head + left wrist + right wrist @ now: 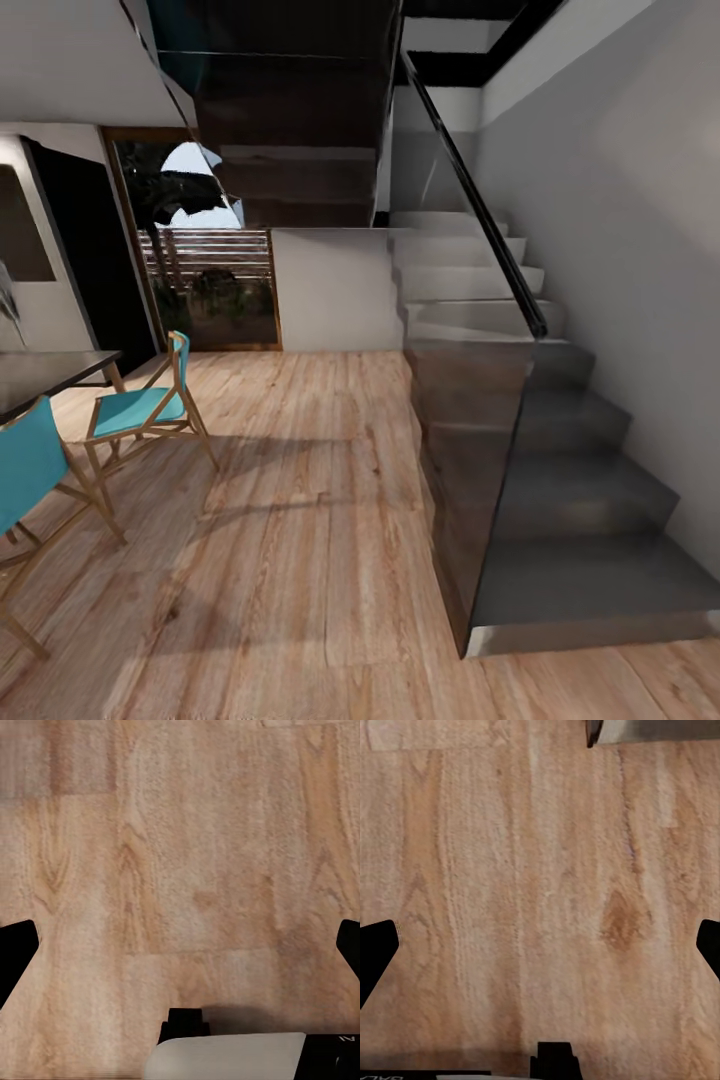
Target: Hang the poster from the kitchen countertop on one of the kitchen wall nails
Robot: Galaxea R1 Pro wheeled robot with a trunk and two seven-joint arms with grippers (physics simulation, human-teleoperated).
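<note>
Robot in transit: stairs [520,400], teal chairs [140,410], wood floor [300,560] ahead. Left claw [180,945] and right claw [540,945] both spread wide, empty, floor beneath. Poster pickup and hanging seemingly undone.

The left gripper [180,949] hangs above the wooden floor [187,855], its dark fingers [15,952] spread wide with nothing between.

Quick headcount from the head cam: two teal chairs, one [140,410] at mid left and one [25,470] at lower left, next to one dark table [50,370] on the left edge. One staircase [560,480] on the right with one black handrail [480,205], plus one glass door [205,250] at the back.
</note>
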